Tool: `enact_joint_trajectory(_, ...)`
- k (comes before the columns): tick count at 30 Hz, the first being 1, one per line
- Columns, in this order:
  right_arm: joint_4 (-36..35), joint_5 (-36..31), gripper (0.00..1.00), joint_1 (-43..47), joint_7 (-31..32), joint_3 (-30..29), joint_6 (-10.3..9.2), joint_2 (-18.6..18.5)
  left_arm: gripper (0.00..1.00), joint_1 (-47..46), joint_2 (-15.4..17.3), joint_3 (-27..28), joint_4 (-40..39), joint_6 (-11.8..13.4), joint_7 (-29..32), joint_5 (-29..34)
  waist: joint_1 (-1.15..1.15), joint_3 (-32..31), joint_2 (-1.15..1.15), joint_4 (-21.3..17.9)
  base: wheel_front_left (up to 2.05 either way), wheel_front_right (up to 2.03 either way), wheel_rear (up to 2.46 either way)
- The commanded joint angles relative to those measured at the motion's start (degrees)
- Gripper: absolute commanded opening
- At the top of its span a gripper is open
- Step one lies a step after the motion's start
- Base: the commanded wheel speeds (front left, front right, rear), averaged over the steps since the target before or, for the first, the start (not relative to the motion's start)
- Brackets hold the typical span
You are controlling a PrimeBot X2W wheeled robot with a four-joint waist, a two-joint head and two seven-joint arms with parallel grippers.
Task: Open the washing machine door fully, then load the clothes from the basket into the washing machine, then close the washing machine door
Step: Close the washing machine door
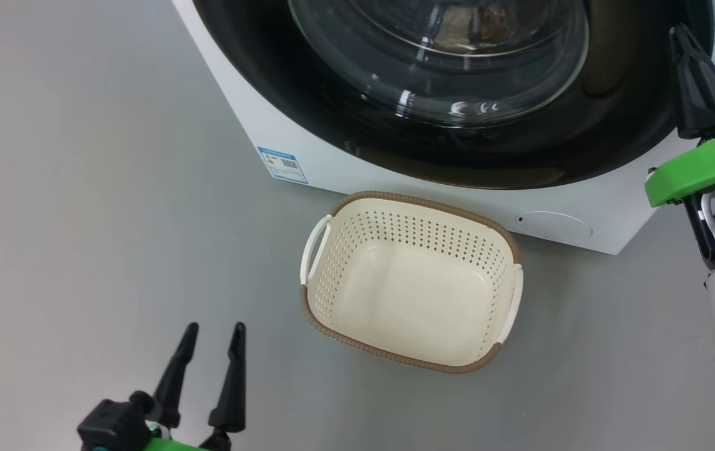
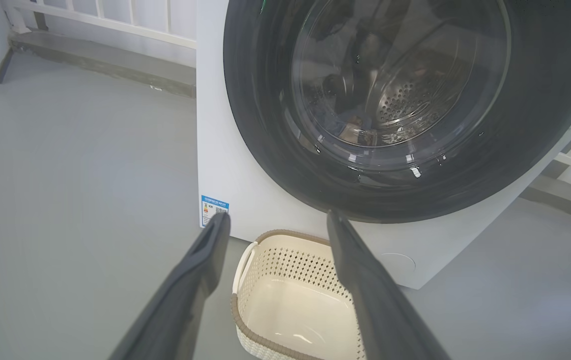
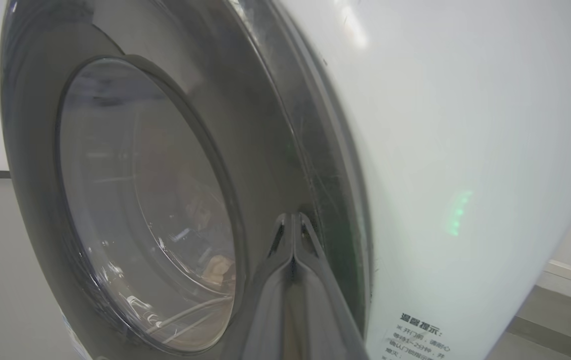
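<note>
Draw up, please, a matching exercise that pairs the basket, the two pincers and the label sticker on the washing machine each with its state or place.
Things:
1. basket
2. left pincer
3. right pincer
4. label sticker

States or places:
a. shut, tips at the black rim of the washing machine door
b. empty, on the floor
c. blue, low on the white front of the washing machine
d. open, fingers spread apart

Pairs: 1-b, 2-d, 3-a, 4-c.
</note>
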Motion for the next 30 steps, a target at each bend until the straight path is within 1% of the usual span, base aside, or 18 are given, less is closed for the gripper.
enact_joint_trajectory(1,-0.34,-1.10,0.00,-2.27,-0.21,-0.80,-0.14,-0.58,1.00,-1.18,0.52,1.12,-1.58,-0.14,-0.37,-0.59,0.00,0.00,0.00,0.49,0.00,0.00,0.00)
enact_joint_trajectory(4,1.36,-2.14,0.00,-3.28,-0.21,-2.30,-0.14,-1.01,1.00,-1.62,0.52,0.06,-1.67,-0.14,-0.37,-1.01,0.00,-0.16,0.00,0.99,0.00,0.00,0.00)
enact_joint_trajectory(8,2.03,-3.07,0.00,-3.36,-0.21,-3.46,-0.14,-0.57,1.00,-1.67,0.52,-0.52,-1.81,-0.14,-0.37,-1.19,0.00,-0.91,0.00,1.26,0.00,0.00,0.00)
enact_joint_trajectory(11,1.63,-3.08,0.00,-2.54,-0.21,-2.97,-0.14,0.04,1.00,-1.29,0.52,-0.21,-1.82,-0.14,-0.37,-1.18,0.00,-1.88,0.00,0.97,0.00,0.00,0.00)
enact_joint_trajectory(14,-0.41,-1.82,0.00,-1.10,-0.21,-1.59,-0.14,1.13,1.00,-0.82,0.52,0.42,-2.04,-0.14,-0.37,-1.17,0.00,-2.89,0.00,0.17,0.00,0.00,0.00)
enact_joint_trajectory(15,-1.47,-1.18,0.05,-0.34,-0.21,-1.28,-0.14,1.61,1.00,-0.72,0.52,0.55,-2.19,-0.14,-0.37,-1.21,0.00,-3.29,0.00,-0.15,0.00,0.00,0.00)
enact_joint_trajectory(16,-2.57,-0.62,0.23,0.61,-0.21,-0.89,-0.14,2.06,1.00,-0.61,0.52,0.79,-2.27,-0.14,-0.37,-1.17,0.00,-3.75,0.00,-0.55,0.00,0.00,0.00)
enact_joint_trajectory(18,-5.02,0.59,0.37,2.81,-0.21,0.40,-0.14,2.95,1.00,-0.38,0.52,1.46,-2.57,-0.14,-0.37,-1.25,0.00,-4.66,0.00,-1.56,0.00,0.00,0.00)
enact_joint_trajectory(19,-6.29,1.21,0.49,4.01,-0.21,0.77,-0.14,3.41,1.00,-0.27,0.52,1.70,-2.70,-0.14,-0.37,-1.15,0.00,-5.16,0.00,-2.14,0.00,0.00,0.00)
enact_joint_trajectory(20,-7.59,1.77,0.83,5.27,-0.21,1.11,-0.14,3.83,1.00,-0.13,0.52,1.90,-2.74,-0.14,-0.37,-0.96,0.00,-5.70,0.00,-2.78,0.00,0.00,0.00)
enact_joint_trajectory(21,-8.89,2.35,1.00,6.54,-0.21,1.51,-0.14,4.23,1.00,-0.03,0.52,2.19,-2.81,-0.14,-0.37,-0.83,0.00,-6.23,0.00,-3.47,0.00,0.00,0.00)
enact_joint_trajectory(26,-15.21,4.43,1.00,13.24,-0.21,3.58,-0.14,5.36,1.00,0.42,0.52,4.05,-3.54,-0.10,-0.37,0.28,0.00,-8.74,0.00,-7.18,0.00,0.00,0.00)
enact_joint_trajectory(30,-19.85,4.96,1.00,19.42,-0.21,4.17,-0.14,6.03,1.00,0.89,0.52,5.34,-4.10,-0.02,-0.37,0.88,0.00,-10.48,0.00,-10.08,0.00,0.00,0.00)
